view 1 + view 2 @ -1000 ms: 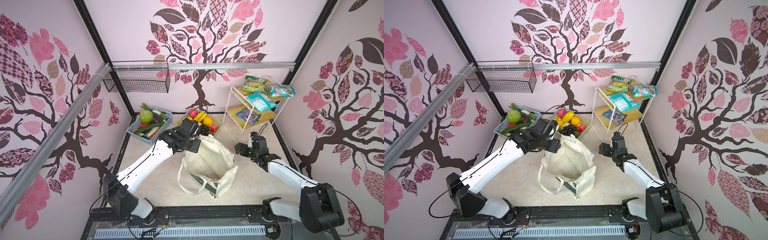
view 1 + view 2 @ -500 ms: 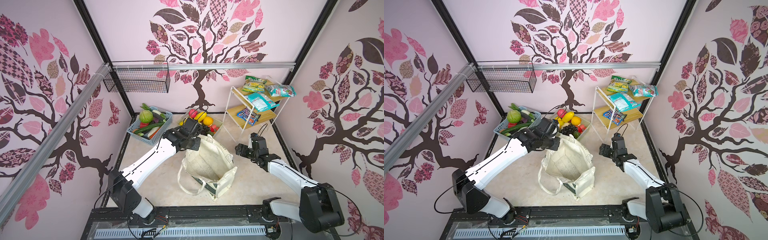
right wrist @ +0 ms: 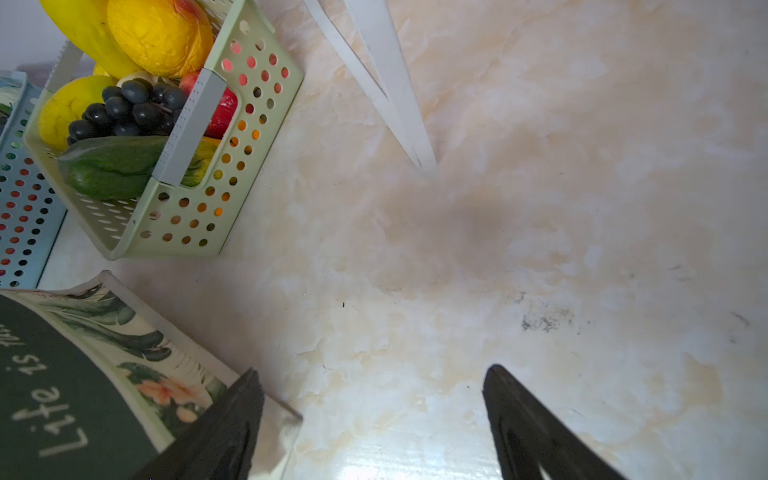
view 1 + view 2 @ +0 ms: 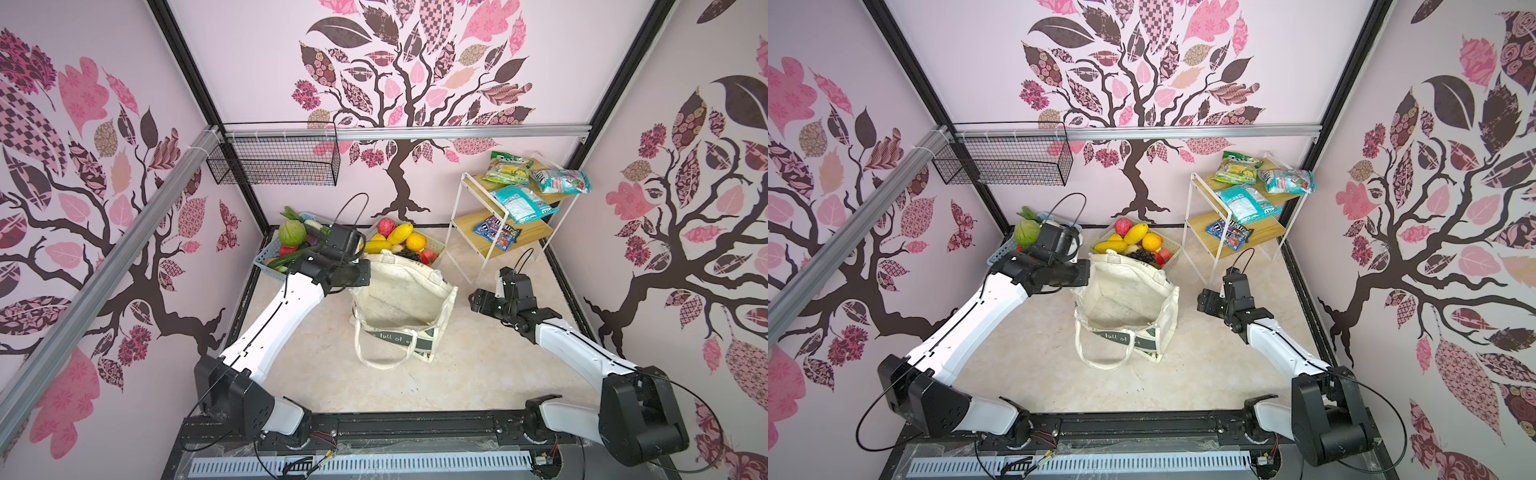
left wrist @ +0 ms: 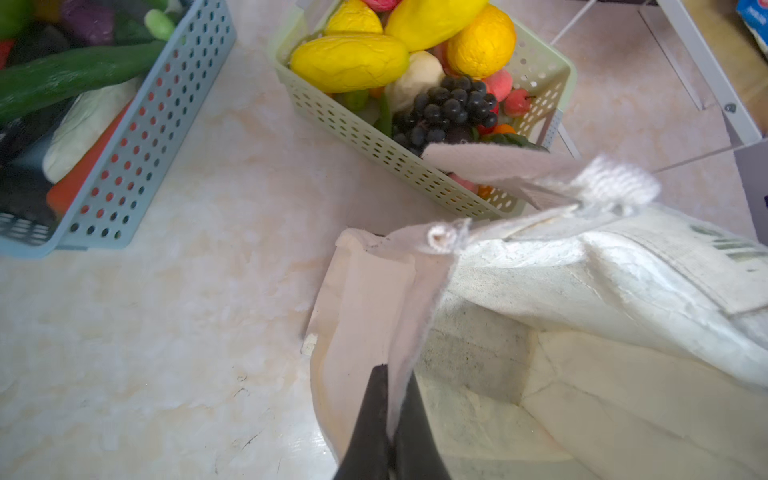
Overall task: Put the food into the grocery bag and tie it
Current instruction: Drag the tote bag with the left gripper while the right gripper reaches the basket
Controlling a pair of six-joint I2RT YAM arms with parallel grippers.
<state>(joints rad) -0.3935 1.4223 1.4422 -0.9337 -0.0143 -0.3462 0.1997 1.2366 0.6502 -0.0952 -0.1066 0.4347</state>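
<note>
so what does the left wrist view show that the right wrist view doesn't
Only left wrist: the left gripper shut on an edge of the grocery bag, and the bag's open inside. Only right wrist: the right gripper open over the table, plus the bag's dark green band. Both: the pale-green basket with the grape bunch and yellow fruits, and the blue basket.
</note>
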